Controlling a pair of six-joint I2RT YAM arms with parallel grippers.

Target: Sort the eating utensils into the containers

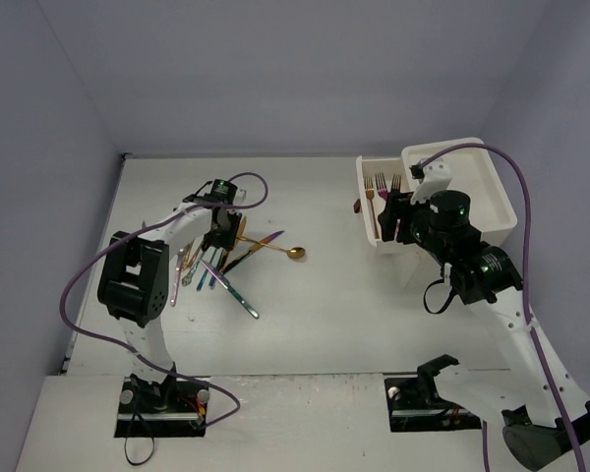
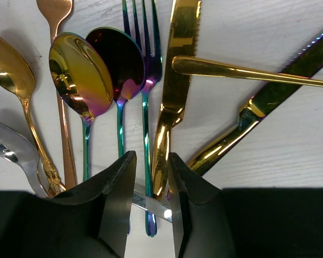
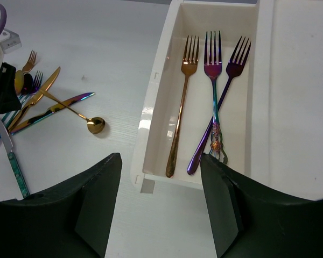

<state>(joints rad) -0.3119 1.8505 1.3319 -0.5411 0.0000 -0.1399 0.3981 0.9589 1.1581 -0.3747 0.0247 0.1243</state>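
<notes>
the left gripper [image 2: 151,161] sits low over the spread utensils [image 1: 221,264], jaws a narrow gap apart astride the handle of the blue-green fork [image 2: 145,118], not clearly pinching it. farther right, the right gripper [image 3: 160,158] hangs wide open and empty at the drawer [image 3: 155,102], where three forks [image 3: 182,107] lie.

You see mirror-polished metal on the gold knife [image 2: 177,70] and iridescent spoon [image 2: 78,72], a matt white desk [image 2: 258,27] with faint wood grain, a smooth, slightly glossy cream plastic drawer [image 3: 153,107], shiny coloured metal forks [image 3: 212,80], and matt black plastic jaws.
</notes>
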